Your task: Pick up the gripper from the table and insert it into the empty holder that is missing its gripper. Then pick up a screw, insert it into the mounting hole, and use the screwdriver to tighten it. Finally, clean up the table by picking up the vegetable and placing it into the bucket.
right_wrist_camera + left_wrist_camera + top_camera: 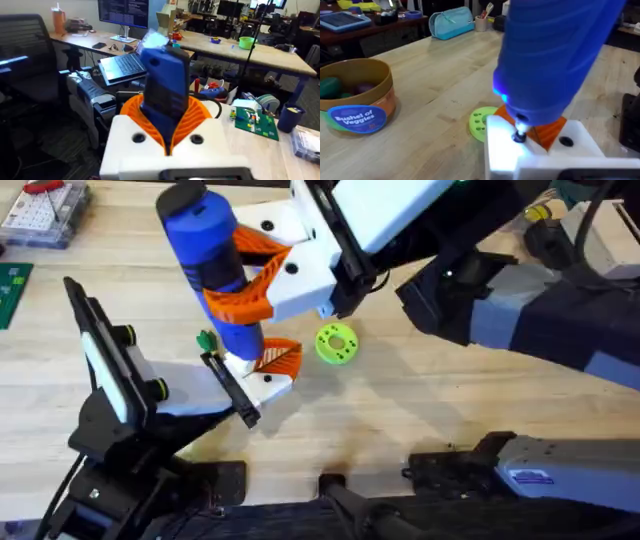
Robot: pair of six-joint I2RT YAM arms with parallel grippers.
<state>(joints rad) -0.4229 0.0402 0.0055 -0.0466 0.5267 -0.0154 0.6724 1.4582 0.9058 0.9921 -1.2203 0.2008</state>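
The blue screwdriver (215, 255) stands upright with my right gripper (248, 275) shut on it, white fingers and orange pads around its body (167, 107). Its metal bit presses on a screw (520, 136) in the white gripper (268, 383) with the orange ribbed pad. That piece sits in the black holder (232, 388) at the end of the black-and-white arm with green knobs at the lower left. A blue light glows at the screwdriver's (555, 55) lower end. The orange bucket (357, 107) holds green and purple pieces. A small green thing (206, 340) lies beside the screwdriver; I cannot tell what it is.
A lime-green disc with holes (336, 344) lies on the table just right of the holder (481, 121). A clear parts box (45, 210) and a green circuit board (12, 290) sit at the far left. A blue pouch (451, 22) lies farther back.
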